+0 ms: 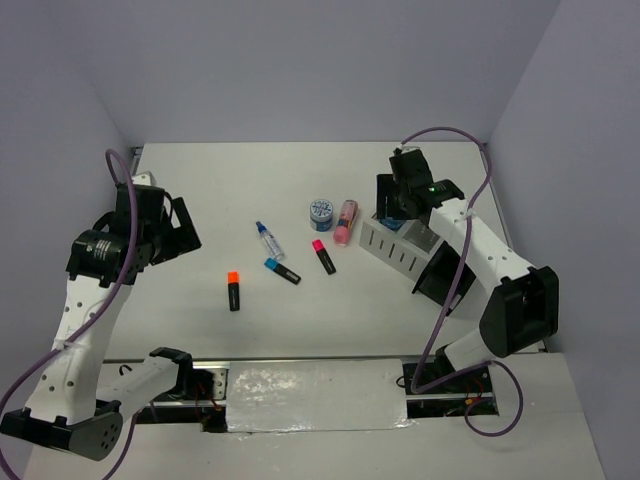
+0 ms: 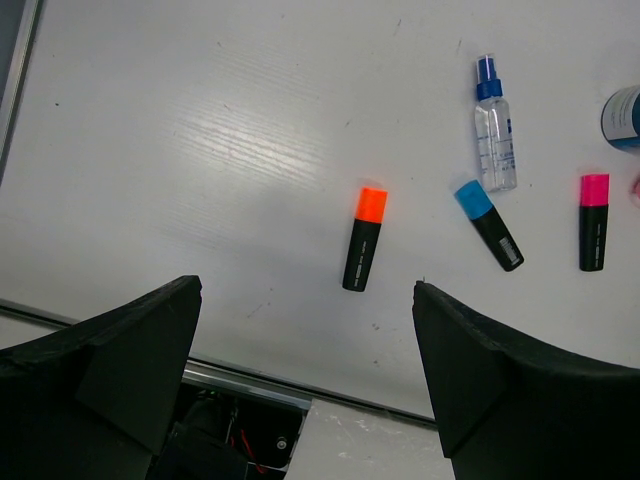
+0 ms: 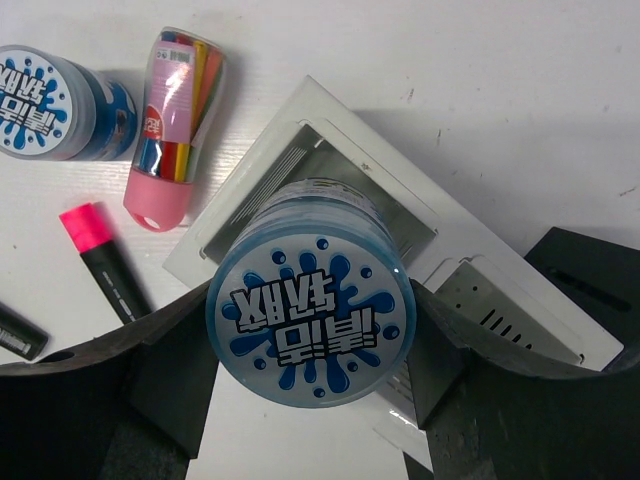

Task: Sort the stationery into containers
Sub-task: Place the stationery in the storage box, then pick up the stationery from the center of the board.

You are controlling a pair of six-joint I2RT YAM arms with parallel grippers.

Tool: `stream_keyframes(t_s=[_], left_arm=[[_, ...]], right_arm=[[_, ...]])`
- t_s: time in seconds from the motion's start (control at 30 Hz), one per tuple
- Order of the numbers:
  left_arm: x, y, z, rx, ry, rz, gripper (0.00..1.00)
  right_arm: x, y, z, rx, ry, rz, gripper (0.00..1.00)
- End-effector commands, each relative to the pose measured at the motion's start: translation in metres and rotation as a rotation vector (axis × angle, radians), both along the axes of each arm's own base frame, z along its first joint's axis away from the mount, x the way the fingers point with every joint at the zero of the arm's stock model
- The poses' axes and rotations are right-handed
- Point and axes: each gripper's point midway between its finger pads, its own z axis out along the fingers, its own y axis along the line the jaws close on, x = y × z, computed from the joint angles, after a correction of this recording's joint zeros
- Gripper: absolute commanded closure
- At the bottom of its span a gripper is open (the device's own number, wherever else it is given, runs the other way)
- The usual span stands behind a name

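Observation:
My right gripper (image 3: 310,335) is shut on a round blue tin (image 3: 310,318), holding it just above one compartment of the white slotted box (image 3: 505,300). The black box (image 1: 440,275) stands against the white one's near side. A second blue tin (image 1: 321,212) and the pink tube (image 1: 345,222) lie left of the white box. On the table's middle lie the pink-capped highlighter (image 1: 323,256), the blue-capped highlighter (image 1: 281,270), the clear bottle (image 1: 268,240) and the orange-capped highlighter (image 2: 364,238). My left gripper (image 2: 305,300) hangs open and empty over the table's left side, apart from them all.
The metal rail of the table's near edge (image 2: 250,385) runs under my left gripper. Grey walls close in the table at the back and both sides. The right arm's purple cable (image 1: 455,290) droops past the black box.

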Motion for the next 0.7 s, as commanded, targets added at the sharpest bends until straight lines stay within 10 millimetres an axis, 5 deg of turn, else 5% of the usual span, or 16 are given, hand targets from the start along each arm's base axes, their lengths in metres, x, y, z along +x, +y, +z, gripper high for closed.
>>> stream_keyframes(t_s=[0.0, 0.1, 0.37, 0.47, 0.67], left_arm=[[0.004, 0.0, 0.005, 0.002, -0.031, -0.012, 0.01], [0.004, 0.0, 0.003, 0.002, -0.026, -0.015, 0.01], [0.002, 0.002, 0.0, 0.015, -0.018, -0.014, 0.01], [0.0, 0.003, -0.002, 0.017, -0.012, -0.013, 0.01], [0.001, 0.002, -0.003, 0.012, -0.008, -0.013, 0.01]], right_arm=[[0.01, 0.003, 0.007, 0.02, -0.044, 0.006, 0.74], [0.013, 0.001, 0.002, 0.01, -0.032, 0.002, 0.48], [0.014, 0.002, -0.001, 0.013, -0.013, -0.001, 0.21], [0.014, 0.005, 0.012, 0.022, -0.024, 0.013, 0.02], [0.018, 0.026, 0.059, 0.066, -0.109, 0.073, 0.0]])
